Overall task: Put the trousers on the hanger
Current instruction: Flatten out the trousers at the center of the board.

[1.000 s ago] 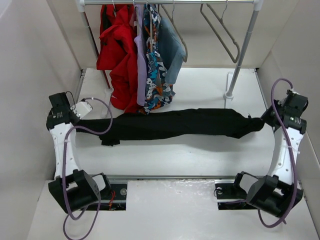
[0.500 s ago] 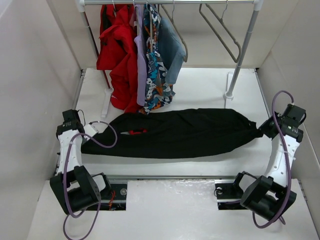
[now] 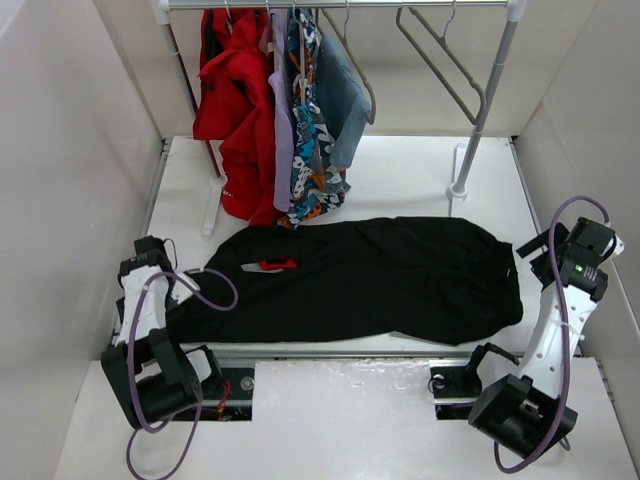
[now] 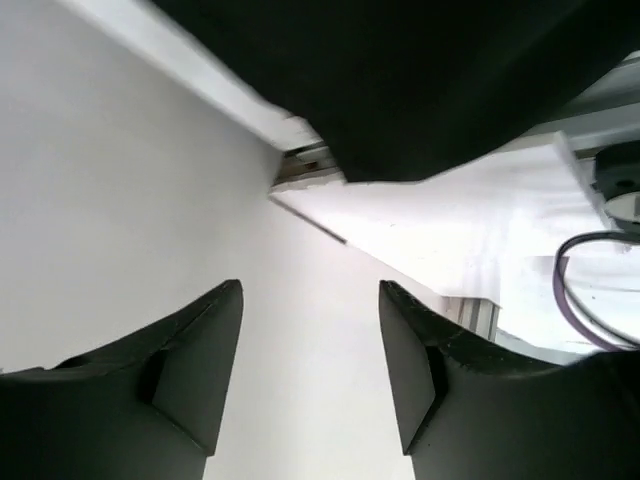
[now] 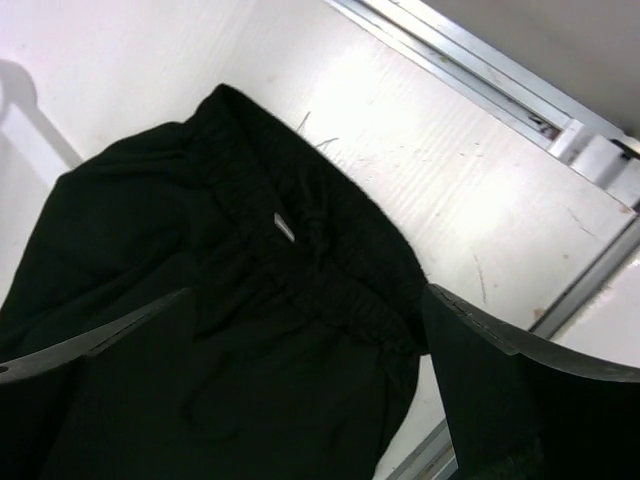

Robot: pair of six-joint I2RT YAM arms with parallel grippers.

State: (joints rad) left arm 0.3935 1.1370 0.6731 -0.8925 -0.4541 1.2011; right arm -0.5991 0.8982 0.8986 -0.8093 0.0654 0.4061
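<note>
The black trousers lie spread flat across the table, their small red label showing near the left end. My left gripper sits low at the trousers' left end, open, with only white surface between its fingers; the black fabric lies beyond the fingertips. My right gripper hovers at the right end, wide open over the waistband, holding nothing. The grey-beige hanger hangs bare on the rail at the back right.
Red, lilac, patterned and blue-grey clothes hang on the rail at back left. The rack's right post stands behind the trousers. White walls close in both sides; a metal rail runs along the near table edge.
Both grippers went from shut to open and let go of the trousers. The garment, stretched into a narrow band a second ago, now lies wide and flat. Both arms drew back toward the near edge.
</note>
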